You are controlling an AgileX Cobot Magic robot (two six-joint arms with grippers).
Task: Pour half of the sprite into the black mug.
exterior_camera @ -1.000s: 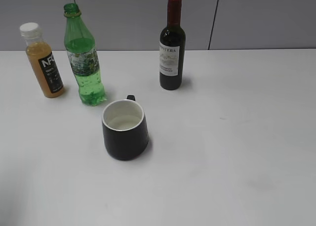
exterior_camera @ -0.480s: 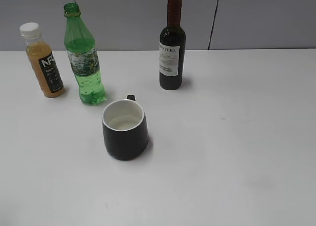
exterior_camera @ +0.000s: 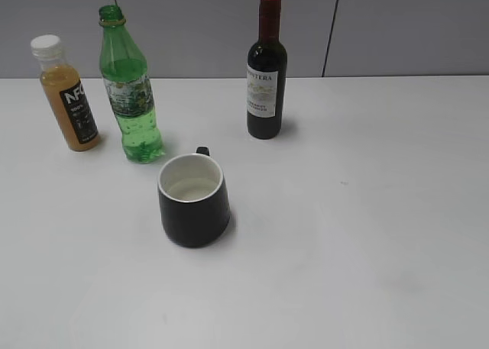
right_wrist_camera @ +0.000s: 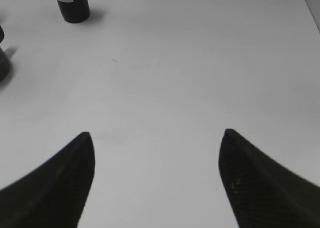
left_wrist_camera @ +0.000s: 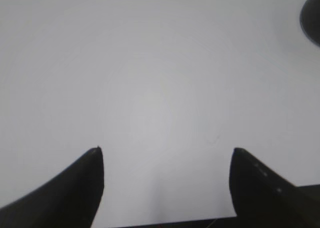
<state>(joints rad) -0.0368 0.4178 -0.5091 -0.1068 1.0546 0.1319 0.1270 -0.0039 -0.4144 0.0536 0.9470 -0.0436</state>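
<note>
On a plain white table (exterior_camera: 367, 234), backed by a grey panelled wall (exterior_camera: 405, 28) with dark vertical seams: the sprite (exterior_camera: 130, 89), upright and uncapped, at back left; just left of it, an orange juice bottle (exterior_camera: 67, 93); nearer the camera, the black mug (exterior_camera: 193, 200), upright, white inside, handle turned toward the wall, apart from every bottle. Further right, a dark wine bottle (exterior_camera: 267, 70). Left gripper (left_wrist_camera: 165, 153) and right gripper (right_wrist_camera: 157, 135): jaws spread apart over bare tabletop, holding nothing.
</note>
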